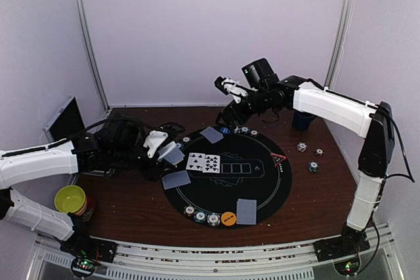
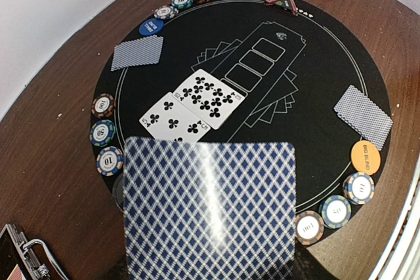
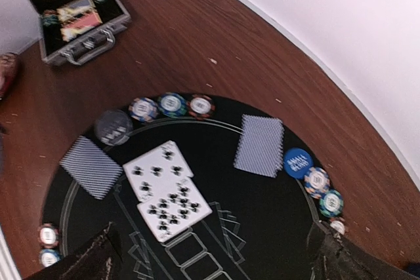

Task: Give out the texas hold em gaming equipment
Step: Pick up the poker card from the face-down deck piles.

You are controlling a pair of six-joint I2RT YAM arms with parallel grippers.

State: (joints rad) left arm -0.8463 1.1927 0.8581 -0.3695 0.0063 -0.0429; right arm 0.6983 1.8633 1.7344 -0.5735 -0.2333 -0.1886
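Blue and white diamonds fill the low part of the left wrist view. That is the back of a playing card (image 2: pixel 210 208), held flat. The left jaws (image 1: pixel 159 145) are wide apart and pinch this card. I cannot tell if it is one card or a few. It hangs by the left edge of the round black mat (image 1: pixel 262 185), which lies in the middle of the brown bench (image 1: pixel 131 214).

Just past the held card lie two face-up cards (image 2: pixel 190 106) with black clubs, side by side and touching. Past them are three bare boxes (image 2: pixel 252 62) drawn in a row. The row runs away from the left jaws toward the red triangle marker (image 2: pixel 281 1) at the mat's right edge. I think the held card goes in the next bare box. Then it must pass over the two club cards, with its long side lined up with the box. The left arm is nearer, and it has the card.

The right jaws (image 3: pixel 213 257) are wide open and hold nothing. They hang over the mat's far edge.

Some face-down cards (image 2: pixel 136 52) lie by the mat's far, left and near edges. Striped poker chips (image 2: pixel 106 132) sit in short rows on the rim, with a blue button (image 2: pixel 151 26) and an orange button (image 2: pixel 365 157) beside them.
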